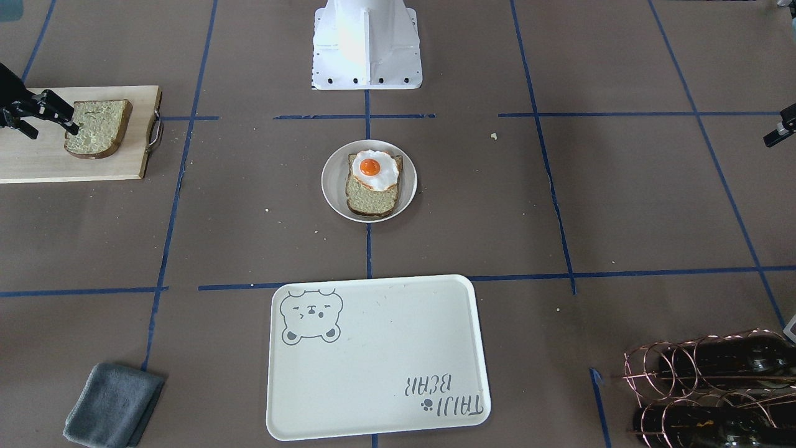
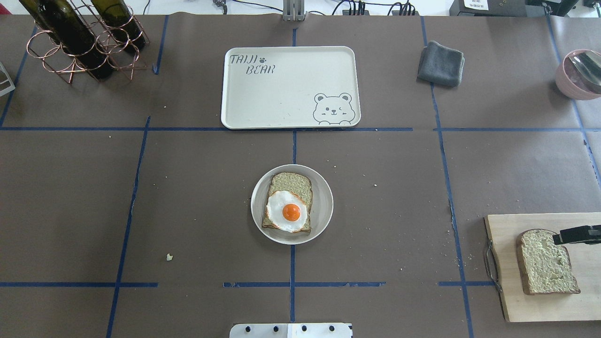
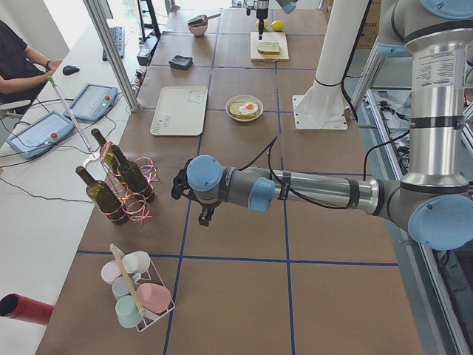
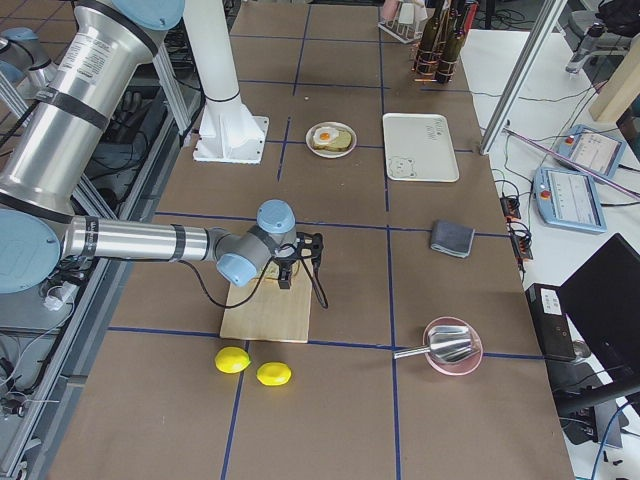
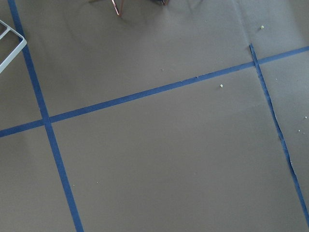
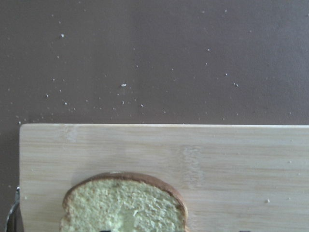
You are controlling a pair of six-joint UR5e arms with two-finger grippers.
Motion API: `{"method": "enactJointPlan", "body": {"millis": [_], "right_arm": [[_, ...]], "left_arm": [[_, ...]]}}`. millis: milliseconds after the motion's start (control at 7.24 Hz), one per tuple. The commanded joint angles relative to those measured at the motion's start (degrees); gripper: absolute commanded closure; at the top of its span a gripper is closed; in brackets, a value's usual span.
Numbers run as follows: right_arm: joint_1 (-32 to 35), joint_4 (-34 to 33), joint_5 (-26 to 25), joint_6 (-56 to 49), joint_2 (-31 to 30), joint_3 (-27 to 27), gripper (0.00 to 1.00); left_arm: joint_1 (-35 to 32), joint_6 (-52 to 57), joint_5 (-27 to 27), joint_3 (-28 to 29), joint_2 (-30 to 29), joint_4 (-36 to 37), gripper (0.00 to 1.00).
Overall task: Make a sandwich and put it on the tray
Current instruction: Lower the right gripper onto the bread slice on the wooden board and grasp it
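One bread slice (image 1: 372, 196) lies on a small round white plate (image 1: 333, 186) at the table's middle, with the fried egg (image 1: 375, 169) on top of it. A second bread slice (image 1: 99, 127) lies on the wooden cutting board (image 1: 37, 155); it also shows in the right wrist view (image 6: 125, 208). My right gripper (image 1: 53, 130) is open, low over the board, with one finger (image 1: 65, 121) at the slice's edge. The cream bear tray (image 1: 373, 354) holds nothing. My left gripper (image 1: 782, 127) is open, high over the table.
A copper rack with wine bottles (image 2: 80, 37) stands at one far corner. A folded grey cloth (image 2: 440, 63) lies beside the tray. A pink bowl (image 2: 577, 75) sits past the board. Two lemons (image 4: 250, 365) lie near the board. The robot base (image 1: 367, 50) stands behind the plate.
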Motion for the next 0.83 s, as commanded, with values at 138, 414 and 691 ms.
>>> {"method": "enactJointPlan", "body": {"millis": [138,414,691], "right_arm": [[-4.5,0.7,-0.5,5.4,-1.4,-0.1,0.22],[-5.3,0.7,-0.5,5.4,-1.2,-0.2,0.27],[-5.3,0.7,-0.3,5.4,-1.2,-1.4,0.31]], "left_arm": [[0.4,-2.6,0.2,0.4,0.1,-2.1,0.00],[0.4,-2.4,0.4,1.2,0.1,-2.2,0.00],[0.4,-2.4,0.4,1.2,0.1,-2.2,0.00]]}}
